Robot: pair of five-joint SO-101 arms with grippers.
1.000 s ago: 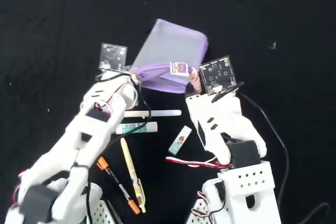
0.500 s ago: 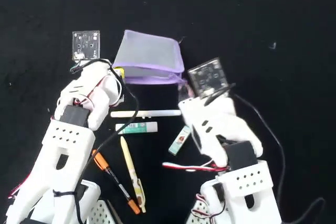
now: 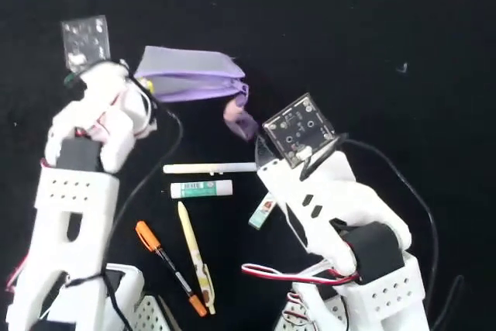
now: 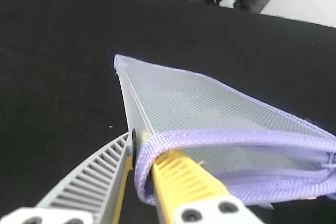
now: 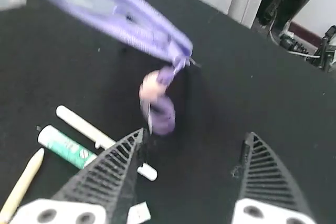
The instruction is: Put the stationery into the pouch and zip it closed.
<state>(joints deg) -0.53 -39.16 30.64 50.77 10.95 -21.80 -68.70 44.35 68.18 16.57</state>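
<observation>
The black table [image 3: 403,52] carries a loose cluster of stationery. A white pen [image 3: 209,167] lies crosswise, with a green-and-white tube [image 3: 201,188] just beside it, parallel. Nearer the arm bases lie a yellow pen [image 3: 192,249] and an orange marker [image 3: 167,263] (both slanted), and a small packet [image 3: 263,212] is partly covered by an arm.

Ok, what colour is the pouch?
The pouch is pale purple mesh with a darker purple edge, clearest in the left wrist view.

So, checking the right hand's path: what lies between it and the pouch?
Just the pink-purple strap hanging off the pouch's end, seen in the right wrist view; otherwise bare table.
</observation>
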